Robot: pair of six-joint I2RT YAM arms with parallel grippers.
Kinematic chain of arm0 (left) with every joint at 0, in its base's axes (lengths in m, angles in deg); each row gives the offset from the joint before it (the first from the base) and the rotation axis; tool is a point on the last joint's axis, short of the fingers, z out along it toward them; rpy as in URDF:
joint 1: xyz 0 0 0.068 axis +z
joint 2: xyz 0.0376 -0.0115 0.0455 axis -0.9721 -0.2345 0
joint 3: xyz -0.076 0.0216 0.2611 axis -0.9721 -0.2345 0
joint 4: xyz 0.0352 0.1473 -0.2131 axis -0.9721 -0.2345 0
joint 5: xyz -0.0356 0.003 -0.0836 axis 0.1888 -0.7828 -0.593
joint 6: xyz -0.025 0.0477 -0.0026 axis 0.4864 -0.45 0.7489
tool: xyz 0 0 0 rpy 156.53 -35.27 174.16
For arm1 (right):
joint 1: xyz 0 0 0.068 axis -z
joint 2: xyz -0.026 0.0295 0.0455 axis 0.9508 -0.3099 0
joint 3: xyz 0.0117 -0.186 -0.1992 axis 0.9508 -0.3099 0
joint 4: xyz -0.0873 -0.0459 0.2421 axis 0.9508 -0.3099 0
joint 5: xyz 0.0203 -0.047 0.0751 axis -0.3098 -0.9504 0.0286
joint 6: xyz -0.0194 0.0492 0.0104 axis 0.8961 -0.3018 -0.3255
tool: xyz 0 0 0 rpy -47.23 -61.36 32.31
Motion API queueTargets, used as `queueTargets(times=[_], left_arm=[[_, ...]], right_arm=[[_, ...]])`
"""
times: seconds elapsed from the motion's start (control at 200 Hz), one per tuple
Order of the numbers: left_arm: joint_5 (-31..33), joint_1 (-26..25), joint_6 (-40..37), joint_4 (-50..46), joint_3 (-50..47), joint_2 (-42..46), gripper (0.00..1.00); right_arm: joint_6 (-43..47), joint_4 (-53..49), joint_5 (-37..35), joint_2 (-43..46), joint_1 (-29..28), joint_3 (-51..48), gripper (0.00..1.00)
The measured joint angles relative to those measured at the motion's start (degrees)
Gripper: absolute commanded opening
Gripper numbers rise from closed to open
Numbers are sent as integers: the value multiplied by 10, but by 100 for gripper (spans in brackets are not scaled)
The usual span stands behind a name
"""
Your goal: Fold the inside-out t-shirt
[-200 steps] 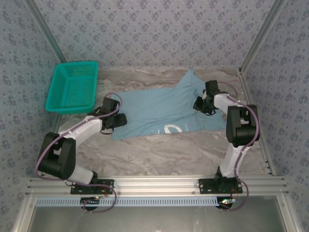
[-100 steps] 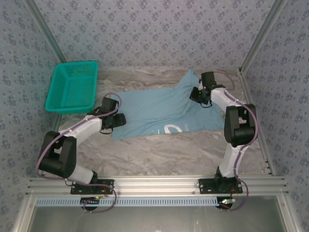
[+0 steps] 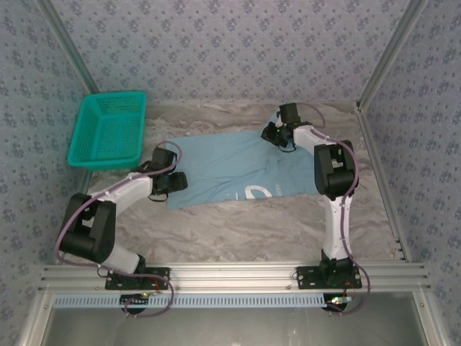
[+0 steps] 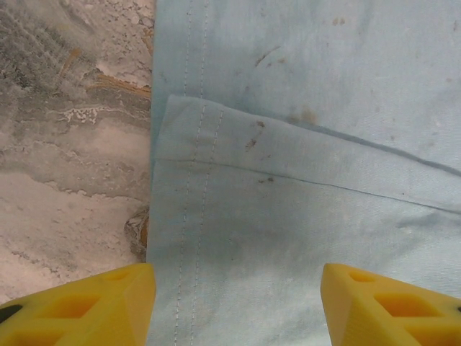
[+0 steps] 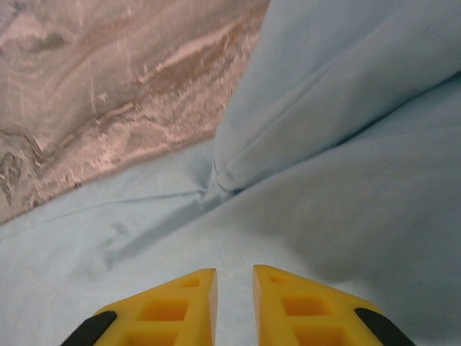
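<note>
The inside-out t-shirt [image 3: 230,162] lies spread flat, light blue, on the marble table, with its white curved print [image 3: 253,192] near the front hem. My left gripper [image 3: 175,182] hovers at the shirt's left edge. In the left wrist view it [image 4: 238,277] stands open, its yellow fingers [image 4: 108,295] wide apart over the stitched hem [image 4: 187,216]. My right gripper [image 3: 274,135] is over the shirt's far edge. In the right wrist view it [image 5: 234,277] is low over smooth cloth [image 5: 346,202], jaws a narrow slit apart, nothing pinched. A folded sleeve [image 5: 302,108] lies just ahead.
A teal mesh basket [image 3: 108,130] stands at the back left, apart from the shirt. Bare marble table [image 3: 238,231] runs in front of the shirt to the arm bases. Patterned walls and metal posts close in the back and both sides.
My right gripper has swung left and toward the back, from the shirt's right side to its far edge. The sleeve there is now partly hidden. The left arm has stayed put.
</note>
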Motion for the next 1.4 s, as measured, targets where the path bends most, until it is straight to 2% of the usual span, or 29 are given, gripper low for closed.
queueTargets(times=[0.15, 0.315, 0.445, 0.61, 0.705, 0.814, 0.884, 1.079, 1.249, 1.404], left_arm=[[-4, 0, 0, 12, -1, 2, 62], [-16, 0, 0, 22, -1, 0, 62], [-20, 0, 0, 23, 1, -8, 62], [-23, 0, -3, 22, 9, -11, 62], [-24, 0, -4, 22, 12, -11, 62], [-23, 0, -4, 22, 12, -11, 62], [-23, 0, -4, 21, 13, -11, 62], [-23, 0, -8, 20, 15, -11, 62], [-23, 0, -9, 20, 15, -11, 62], [-23, 0, -13, 20, 15, -11, 62]], right_arm=[[38, -19, -10, 43, 3, -37, 27], [83, -56, -57, 105, 41, -66, 35], [105, -71, -98, 104, 66, -66, 39], [126, -95, -125, 72, 65, -50, 40], [134, -103, -129, 44, 62, -31, 34], [139, -111, -131, 23, 60, -11, 21], [141, -120, -130, 12, 59, 7, 17], [126, -116, -98, 5, 59, 42, 14], [87, -78, -19, 5, 62, 49, 17], [66, -37, 45, 11, 71, 36, 23]])
